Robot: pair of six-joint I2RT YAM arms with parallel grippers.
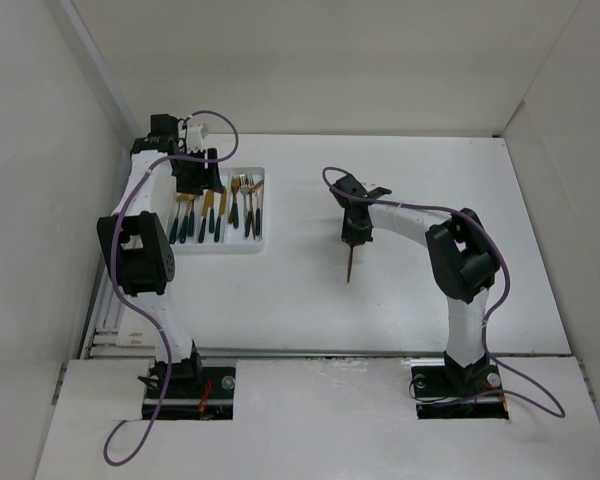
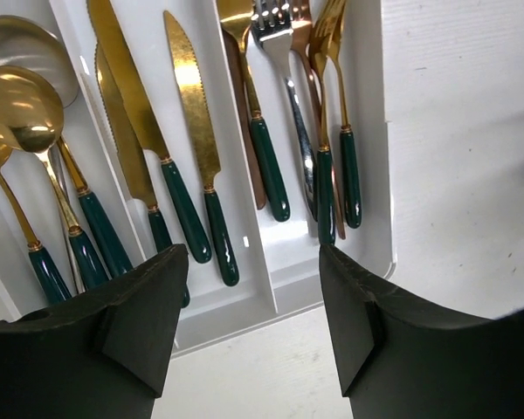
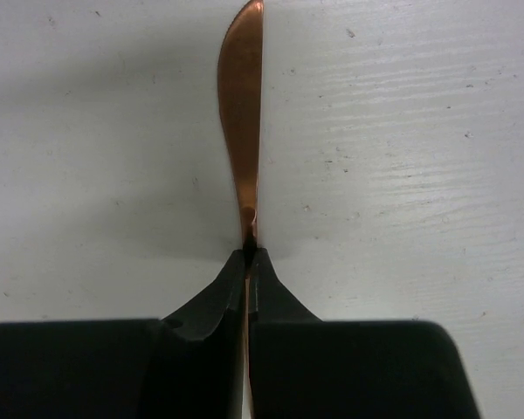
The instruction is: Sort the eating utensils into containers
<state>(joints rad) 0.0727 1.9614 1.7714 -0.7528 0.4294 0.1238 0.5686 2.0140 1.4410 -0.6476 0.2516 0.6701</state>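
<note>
Right jaws are shut hard on a copper-toned utensil [image 3: 243,122], pinched thin at the fingertips of my right gripper [image 3: 249,262]. Left jaws stand apart with nothing between them.

The held piece shows its flat face in my wrist view, so I can tell it's a knife. From above it lies nearly flat under the gripper, over the middle of the table [image 1: 310,320], well apart from the tray [image 1: 225,248]. I can't tell whether it touches the surface.

The tray sits toward the table's far-left corner. My left gripper [image 2: 249,262] hovers over the tray's far end.
- Left compartment: spoons [image 2: 17,109]
- Middle compartment: knives [image 2: 192,113]
- Right compartment: forks [image 2: 350,183]
- All handles point to the near end.

Step in hand, as I read it: pick made, carry not yet begun. With the tray this full, I judge sorting is close to done.

What the next move calls for:
- Lift clear, then travel toward the far-left corner.
- Choose the middle slot, with the knives.
- Turn its long axis parallel to the dividers, handle toward the near end.
- Lower into the slot and only then release.

Watch-outs:
- The left arm sits over the tray, so either it backs off or I come in over the tray's right edge.
- The thin pinch may let the piece swing.
</note>
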